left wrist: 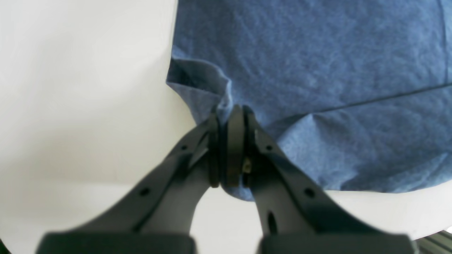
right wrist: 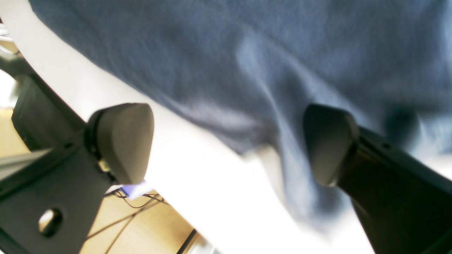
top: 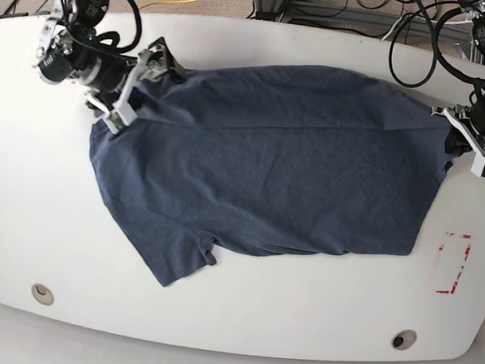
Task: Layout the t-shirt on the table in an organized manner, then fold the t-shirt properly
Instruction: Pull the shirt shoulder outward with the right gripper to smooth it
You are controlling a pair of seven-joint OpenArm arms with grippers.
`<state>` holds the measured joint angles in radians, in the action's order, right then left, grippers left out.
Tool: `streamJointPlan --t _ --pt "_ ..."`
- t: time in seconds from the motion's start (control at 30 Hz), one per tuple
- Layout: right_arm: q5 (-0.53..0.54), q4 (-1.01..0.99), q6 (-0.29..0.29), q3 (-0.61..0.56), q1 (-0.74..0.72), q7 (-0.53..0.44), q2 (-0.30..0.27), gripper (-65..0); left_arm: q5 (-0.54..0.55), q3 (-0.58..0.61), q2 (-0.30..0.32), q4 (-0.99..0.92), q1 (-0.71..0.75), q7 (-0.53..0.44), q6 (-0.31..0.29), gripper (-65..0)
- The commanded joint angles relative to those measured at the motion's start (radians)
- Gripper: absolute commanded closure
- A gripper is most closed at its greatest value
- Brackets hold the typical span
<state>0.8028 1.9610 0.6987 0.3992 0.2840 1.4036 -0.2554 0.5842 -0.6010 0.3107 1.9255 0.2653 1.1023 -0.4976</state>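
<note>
The dark navy t-shirt (top: 268,171) lies spread across the white table (top: 241,315), with one sleeve pointing to the front left. On the base view's right side, my left gripper (top: 455,140) is shut on the t-shirt's right edge. The left wrist view shows its jaws pinching a small fold of the blue t-shirt (left wrist: 317,70) at the left gripper (left wrist: 231,111), over the table (left wrist: 70,88). My right gripper (top: 141,87) sits at the shirt's upper left corner. Its jaws stand wide open in the right wrist view, the right gripper (right wrist: 226,141) just above the t-shirt (right wrist: 219,63) and the table (right wrist: 197,183).
A red rectangular mark (top: 453,263) lies on the table right of the shirt. Two round grommet holes (top: 43,293) (top: 404,339) sit near the front edge. Cables (top: 403,35) run behind the table's far edge. Past the edge, a wooden floor (right wrist: 141,225) shows.
</note>
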Motion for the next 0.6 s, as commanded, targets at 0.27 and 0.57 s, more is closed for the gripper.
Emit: streamJointPlan --t 0.27,0.57 --pt "-0.092 0.013 -0.001 0.065 0.083 -0.105 -0.078 -61.2 0.013 0.026 0.017 0.018 -0.011 -0.023 0.000 0.0" --pt "-0.214 -0.058 -0.001 0.025 0.091 -0.205 -0.060 -60.7 0.013 0.029 0.018 0.018 -0.013 -0.023 0.000 0.0"
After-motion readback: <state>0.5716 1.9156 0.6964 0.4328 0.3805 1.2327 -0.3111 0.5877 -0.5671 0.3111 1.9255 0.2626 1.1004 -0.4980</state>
